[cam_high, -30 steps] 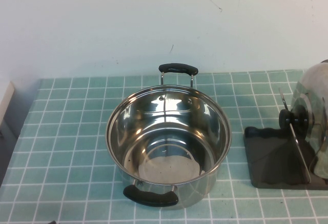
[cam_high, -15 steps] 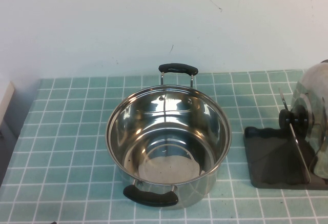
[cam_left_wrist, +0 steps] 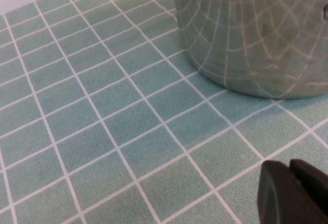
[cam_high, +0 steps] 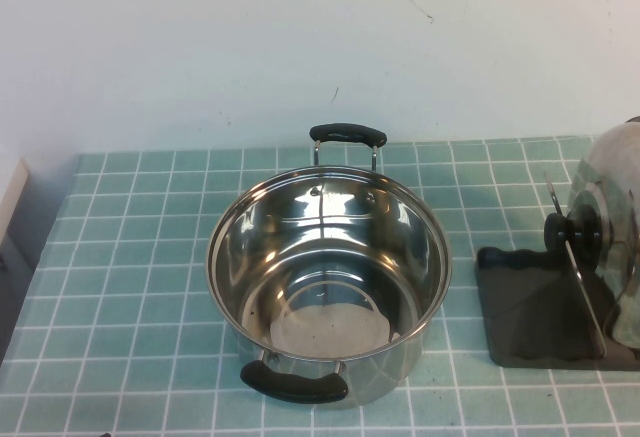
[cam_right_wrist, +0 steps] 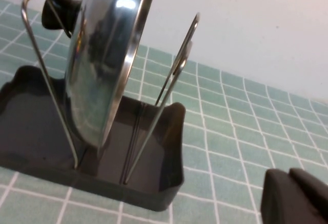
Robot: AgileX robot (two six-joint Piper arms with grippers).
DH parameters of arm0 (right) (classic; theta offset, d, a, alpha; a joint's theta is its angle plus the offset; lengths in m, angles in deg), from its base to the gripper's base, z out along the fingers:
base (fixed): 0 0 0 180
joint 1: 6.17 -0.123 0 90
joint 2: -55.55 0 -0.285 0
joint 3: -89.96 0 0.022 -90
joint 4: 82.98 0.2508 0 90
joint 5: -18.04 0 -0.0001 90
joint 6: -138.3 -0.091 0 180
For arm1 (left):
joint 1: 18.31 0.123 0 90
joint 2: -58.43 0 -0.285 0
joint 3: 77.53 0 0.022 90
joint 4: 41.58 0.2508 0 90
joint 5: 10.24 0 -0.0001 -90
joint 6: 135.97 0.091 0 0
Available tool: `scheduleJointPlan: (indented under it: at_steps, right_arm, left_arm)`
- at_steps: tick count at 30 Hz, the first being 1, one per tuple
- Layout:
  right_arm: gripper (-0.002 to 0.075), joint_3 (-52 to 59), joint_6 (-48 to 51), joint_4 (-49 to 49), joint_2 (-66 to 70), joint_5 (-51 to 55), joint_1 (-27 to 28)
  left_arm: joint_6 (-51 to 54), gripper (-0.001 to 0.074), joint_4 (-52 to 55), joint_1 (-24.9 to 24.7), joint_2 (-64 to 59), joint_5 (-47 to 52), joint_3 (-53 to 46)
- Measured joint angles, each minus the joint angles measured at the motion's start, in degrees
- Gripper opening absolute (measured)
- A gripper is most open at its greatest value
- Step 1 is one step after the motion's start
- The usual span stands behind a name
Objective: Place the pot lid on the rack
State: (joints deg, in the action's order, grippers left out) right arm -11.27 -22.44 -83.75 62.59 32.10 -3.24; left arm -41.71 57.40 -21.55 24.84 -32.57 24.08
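The shiny steel pot lid [cam_high: 612, 182] stands on edge in the dark grey rack [cam_high: 525, 302] at the right edge of the table, its black knob [cam_high: 572, 229] facing the pot. In the right wrist view the lid [cam_right_wrist: 102, 55] leans between the rack's [cam_right_wrist: 169, 183] wire dividers. My right gripper [cam_right_wrist: 289, 174] is shut and empty, low over the tiles beside the rack, apart from it. My left gripper [cam_left_wrist: 291, 166] is shut and empty, low over the tiles near the pot's wall. Neither gripper shows in the high view.
The open steel pot [cam_high: 328, 277] with two black handles stands mid-table; its side also shows in the left wrist view [cam_left_wrist: 251, 29]. Green tiled surface [cam_high: 130, 257] lies to its left. A pale wall runs along the back.
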Motion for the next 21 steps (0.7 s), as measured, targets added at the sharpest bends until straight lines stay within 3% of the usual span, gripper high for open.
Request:
scheduleJointPlan:
  at_steps: [3,6,9,21]
  right_arm:
    - [0.0000,0.07,-5.04,0.27,0.00,0.91,0.00]
    - [-0.0001,0.07,-22.71,-3.58,0.00,1.43,0.00]
    - [-0.0001,0.07,-30.45,-7.64,0.00,3.26,0.00]
    - [-0.0001,0.07,-27.21,-8.47,0.00,4.84,0.00]
  left_arm:
    - [0.00,-0.0002,0.00,0.00,0.00,0.00,0.00]
    - [0.00,-0.0001,0.14,0.00,0.00,0.00,0.00]
    - [0.00,-0.0001,0.16,0.00,0.00,0.00,0.00]
    - [0.00,-0.0001,0.26,0.00,0.00,0.00,0.00]
